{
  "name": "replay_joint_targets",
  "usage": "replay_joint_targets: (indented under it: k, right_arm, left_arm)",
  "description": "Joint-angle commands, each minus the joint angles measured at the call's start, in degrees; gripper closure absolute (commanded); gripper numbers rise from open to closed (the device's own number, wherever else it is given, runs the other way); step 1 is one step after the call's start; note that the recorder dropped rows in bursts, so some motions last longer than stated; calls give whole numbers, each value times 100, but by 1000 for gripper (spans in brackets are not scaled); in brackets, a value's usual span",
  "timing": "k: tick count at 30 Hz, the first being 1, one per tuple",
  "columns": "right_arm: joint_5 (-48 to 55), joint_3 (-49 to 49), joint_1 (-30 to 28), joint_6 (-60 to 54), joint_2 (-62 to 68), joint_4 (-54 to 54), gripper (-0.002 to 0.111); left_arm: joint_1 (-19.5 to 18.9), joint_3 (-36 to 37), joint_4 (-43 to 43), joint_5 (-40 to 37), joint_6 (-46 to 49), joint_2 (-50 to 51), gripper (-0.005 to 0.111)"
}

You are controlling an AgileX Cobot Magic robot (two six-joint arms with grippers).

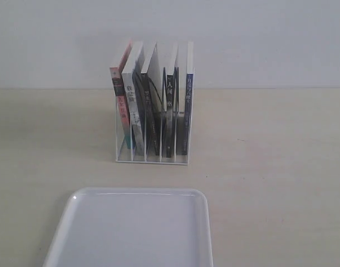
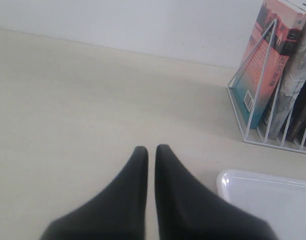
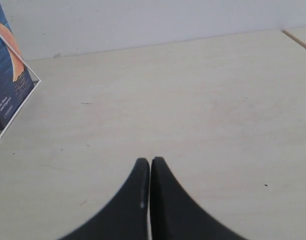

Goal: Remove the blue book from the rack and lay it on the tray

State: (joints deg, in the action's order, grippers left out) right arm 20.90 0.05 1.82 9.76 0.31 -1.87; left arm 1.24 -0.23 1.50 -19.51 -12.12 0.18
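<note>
The white wire rack point(image 1: 152, 158) stands on the table with several upright books. The blue book point(image 1: 188, 94) is in its rightmost slot, dark blue spine facing the camera. In the right wrist view its blue cover with the orange moon point(image 3: 10, 75) shows at the edge, behind the rack's wire. The white tray point(image 1: 131, 233) lies in front of the rack; its corner point(image 2: 263, 192) shows in the left wrist view. My left gripper point(image 2: 151, 148) is shut with nothing held, over bare table away from the rack. My right gripper point(image 3: 150, 160) is shut with nothing held, also far from the rack. Neither arm appears in the exterior view.
A red/pink-spined book point(image 1: 119, 94) fills the leftmost slot, then a white-backed one and black-spined books point(image 1: 168, 105). A pale wall point(image 1: 270, 39) runs behind the table. A table edge or seam point(image 3: 298, 40) shows in the right wrist view.
</note>
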Motion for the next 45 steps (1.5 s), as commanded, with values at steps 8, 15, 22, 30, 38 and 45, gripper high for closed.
replay_joint_targets:
  k: [8, 15, 22, 30, 38, 45]
  right_arm:
    - [-947, -5, -11, -164, -31, -119, 108]
    - [-2628, -5, -11, -48, -31, -58, 108]
    - [-5763, -130, -11, 1056, -31, 5, 108]
    - [-1685, -2256, -11, 1420, 862, -676, 108]
    - [2065, -3165, 2, 430, 3217, 988, 108]
    - [2182, -3233, 2, -2185, 3597, 2895, 108]
  left_arm:
    - [6, 23, -42, 14, 27, -18, 102]
    - [6, 23, -42, 14, 27, -18, 102]
    - [6, 23, -42, 14, 27, -18, 102]
    - [6, 23, -42, 14, 27, -18, 102]
    - [6, 23, -42, 14, 27, -18, 102]
    - [6, 23, -42, 14, 27, -18, 102]
